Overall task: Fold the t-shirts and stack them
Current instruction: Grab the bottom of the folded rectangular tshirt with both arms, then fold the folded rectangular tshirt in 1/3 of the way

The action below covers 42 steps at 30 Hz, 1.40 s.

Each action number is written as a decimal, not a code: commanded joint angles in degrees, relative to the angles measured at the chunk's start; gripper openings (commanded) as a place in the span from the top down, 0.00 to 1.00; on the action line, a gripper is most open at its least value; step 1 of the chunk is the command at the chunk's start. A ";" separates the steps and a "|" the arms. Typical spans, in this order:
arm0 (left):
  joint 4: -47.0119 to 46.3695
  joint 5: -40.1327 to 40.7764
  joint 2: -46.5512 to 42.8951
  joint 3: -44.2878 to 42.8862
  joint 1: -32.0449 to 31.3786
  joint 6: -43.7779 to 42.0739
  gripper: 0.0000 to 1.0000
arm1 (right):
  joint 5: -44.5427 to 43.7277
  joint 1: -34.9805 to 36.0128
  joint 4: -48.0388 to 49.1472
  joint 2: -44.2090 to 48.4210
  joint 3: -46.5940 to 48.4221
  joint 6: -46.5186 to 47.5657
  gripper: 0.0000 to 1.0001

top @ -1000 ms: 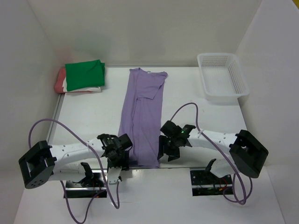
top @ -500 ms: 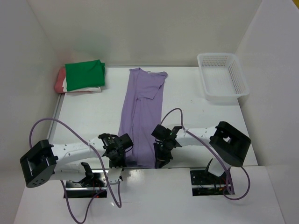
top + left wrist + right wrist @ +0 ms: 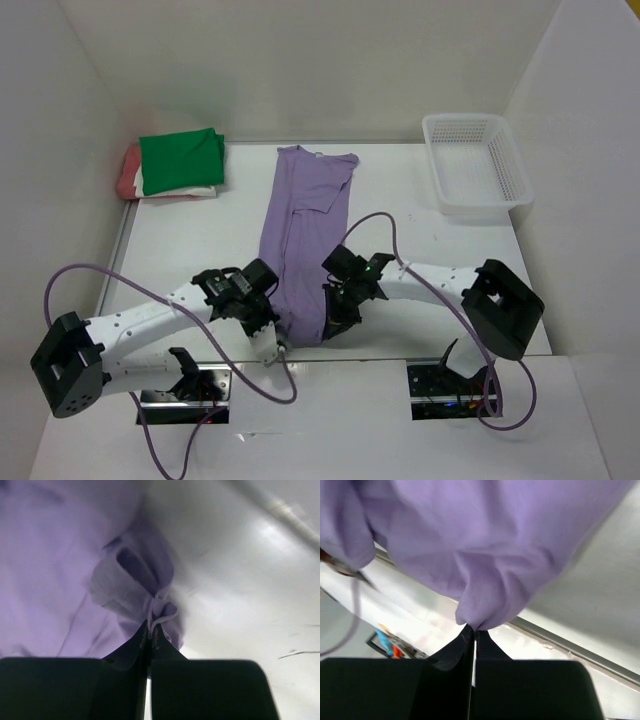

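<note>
As left hand (image 3: 150,630), right hand (image 3: 472,630) pinch shirt (image 3: 305,230)

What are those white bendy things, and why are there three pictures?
They are two robot arms fixed to a table. One picture looks down from above. The other two come from small cameras on each arm's wrist. The left gripper and the right gripper each pinch the near end of the lavender shirt. At the back left is a pile: green shirt, cream-white shirt, salmon-red shirt. At the back right sits a white basket.
</note>
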<state>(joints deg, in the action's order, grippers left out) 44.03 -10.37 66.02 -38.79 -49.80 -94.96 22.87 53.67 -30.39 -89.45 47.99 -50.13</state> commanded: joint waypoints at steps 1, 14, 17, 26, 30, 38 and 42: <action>-3.23 -0.62 -1.07 -4.45 4.26 7.14 1.00 | -0.99 -3.74 -4.23 3.84 4.39 2.14 1.00; -21.61 -2.46 11.66 -18.77 24.13 23.05 1.00 | 1.20 -21.93 -10.92 -6.16 24.07 17.95 1.00; -26.35 -3.25 15.97 -21.24 26.33 24.46 1.00 | 3.22 -25.10 -10.92 -10.56 29.17 20.59 1.00; -39.53 -6.50 24.77 -23.53 29.15 25.61 1.00 | 5.78 -30.64 -11.44 -21.11 37.88 23.59 1.00; -41.39 -7.65 28.54 -24.58 29.15 25.00 1.00 | 5.78 -31.96 -10.92 -23.84 40.60 23.59 1.00; -49.38 -8.26 32.77 -23.27 29.67 22.36 0.96 | 6.83 -34.50 -8.82 -29.11 42.45 23.68 1.00; -54.47 -7.39 36.10 -21.95 30.20 22.36 0.84 | 7.45 -35.83 -6.18 -31.48 44.90 23.06 0.75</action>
<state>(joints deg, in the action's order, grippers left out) -3.01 -16.08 100.03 -61.28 -20.43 -72.05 29.39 19.49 -39.66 -119.15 88.51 -27.31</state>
